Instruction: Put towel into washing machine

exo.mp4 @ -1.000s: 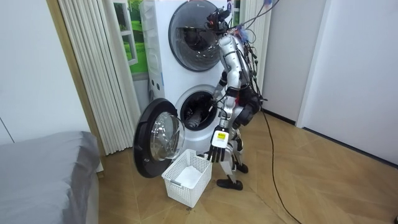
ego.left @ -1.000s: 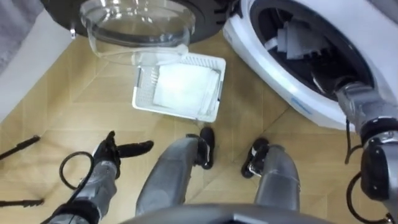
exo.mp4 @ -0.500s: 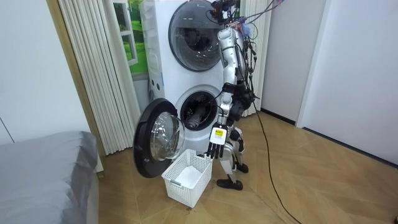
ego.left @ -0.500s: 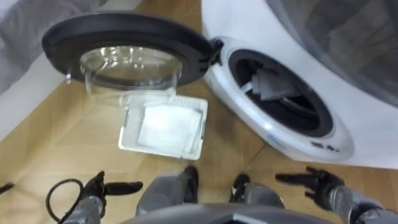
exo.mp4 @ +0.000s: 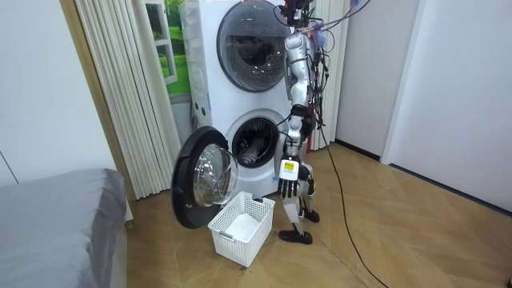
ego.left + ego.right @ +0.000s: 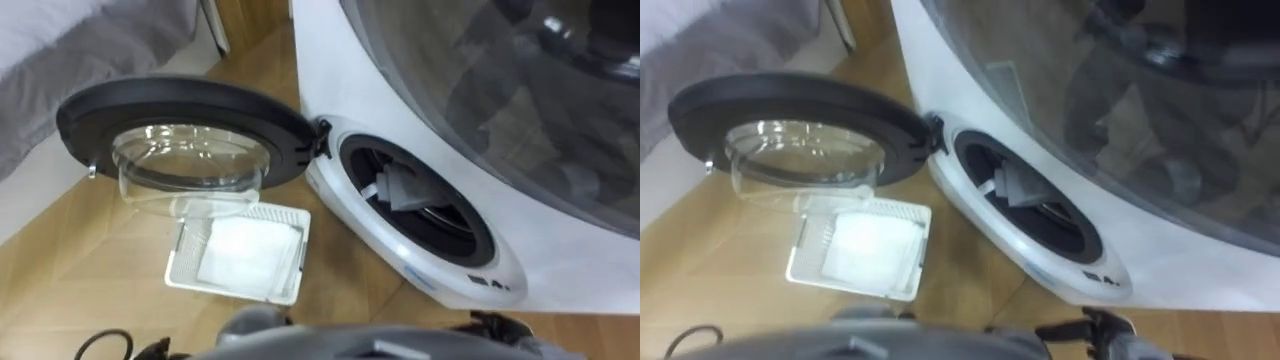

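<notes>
A grey towel [image 6: 400, 187] lies bunched inside the drum of the lower washing machine [image 6: 430, 285], just behind the round opening. Its black-rimmed glass door [image 6: 185, 135] hangs wide open to my left. No hand touches the towel. My right hand [image 6: 1095, 327] shows at the bottom edge, below the machine's front, with fingers stretched out and holding nothing. In the room view I stand upright beside the open machine, and my left hand [image 5: 287, 180] hangs at my side with straight fingers, empty.
A white plastic basket [image 6: 180, 275] sits on the wooden floor below the open door, with something white lying flat in it. A second machine [image 5: 252, 48] is stacked above the lower one. A grey bed [image 5: 56, 224] stands at the room view's left.
I have straightened up, so the eye view now looks from higher. My right arm came out of the drum and dropped to my side. The towel stayed in the drum.
</notes>
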Motion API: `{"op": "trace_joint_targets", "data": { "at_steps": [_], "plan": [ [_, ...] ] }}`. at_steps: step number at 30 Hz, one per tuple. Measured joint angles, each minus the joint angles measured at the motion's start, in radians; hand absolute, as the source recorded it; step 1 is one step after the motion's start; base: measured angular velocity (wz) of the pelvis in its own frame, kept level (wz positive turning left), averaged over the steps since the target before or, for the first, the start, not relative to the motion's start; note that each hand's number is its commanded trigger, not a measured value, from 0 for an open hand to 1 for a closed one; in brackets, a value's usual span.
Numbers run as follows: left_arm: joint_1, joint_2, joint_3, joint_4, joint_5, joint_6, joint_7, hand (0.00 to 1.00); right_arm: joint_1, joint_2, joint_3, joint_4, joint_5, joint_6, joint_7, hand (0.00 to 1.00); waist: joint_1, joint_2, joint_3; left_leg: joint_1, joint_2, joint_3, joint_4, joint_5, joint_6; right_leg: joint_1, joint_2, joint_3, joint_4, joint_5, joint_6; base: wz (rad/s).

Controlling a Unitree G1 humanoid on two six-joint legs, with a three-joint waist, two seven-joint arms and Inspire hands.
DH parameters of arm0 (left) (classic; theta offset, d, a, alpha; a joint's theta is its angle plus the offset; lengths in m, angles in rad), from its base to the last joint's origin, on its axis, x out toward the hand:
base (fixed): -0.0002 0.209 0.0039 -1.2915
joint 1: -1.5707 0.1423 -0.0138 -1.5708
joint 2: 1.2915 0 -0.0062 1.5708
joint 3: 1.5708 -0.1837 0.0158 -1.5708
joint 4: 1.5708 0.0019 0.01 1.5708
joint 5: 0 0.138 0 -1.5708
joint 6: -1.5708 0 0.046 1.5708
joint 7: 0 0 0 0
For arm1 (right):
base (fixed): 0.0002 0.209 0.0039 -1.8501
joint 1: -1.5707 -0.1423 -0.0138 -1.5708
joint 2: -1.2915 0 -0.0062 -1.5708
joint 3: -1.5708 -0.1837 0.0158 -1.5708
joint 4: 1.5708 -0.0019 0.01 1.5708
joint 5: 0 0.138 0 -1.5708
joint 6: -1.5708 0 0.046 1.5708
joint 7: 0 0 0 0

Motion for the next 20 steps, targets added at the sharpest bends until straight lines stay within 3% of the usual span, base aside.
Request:
{"op": "trace_joint_targets", "data": {
  "at_steps": [5,7,13,20],
  "plan": [
    [0.008,-0.001,0.009,-0.002,0.022,0.071,-0.007,0.00,0.004,0.034,-0.026,-0.003,-0.019,0.013,0.001,0.00,-0.017,-0.016,0.0012,0.032,0.008,0.003,-0.004,-0.008,-0.009,0.027,0.013,0.024,-0.012,-0.004,-0.003,-0.04],
    [0.006,-0.007,0.029,-0.003,0.053,0.092,-0.008,0.00,0.010,0.043,-0.028,-0.002,-0.019,0.028,0.002,0.00,-0.019,-0.024,-0.0025,0.050,0.013,0.004,-0.005,-0.013,-0.016,0.046,0.019,0.028,-0.016,-0.006,-0.007,-0.05],
    [0.007,-0.017,0.038,-0.010,0.069,0.107,-0.015,0.00,0.018,0.049,-0.065,0.005,-0.019,0.033,-0.001,0.00,-0.027,-0.014,-0.0027,0.091,0.017,0.002,-0.008,-0.017,-0.024,0.084,0.025,0.033,-0.017,-0.018,-0.015,0.00],
    [0.007,-0.018,0.045,-0.010,0.153,0.126,-0.038,0.00,0.017,0.053,-0.065,0.011,-0.018,0.032,0.003,0.00,-0.040,-0.017,-0.0035,0.110,0.014,-0.002,-0.008,-0.017,-0.024,0.105,0.023,0.034,-0.026,-0.019,-0.016,0.00]
  ]
}}
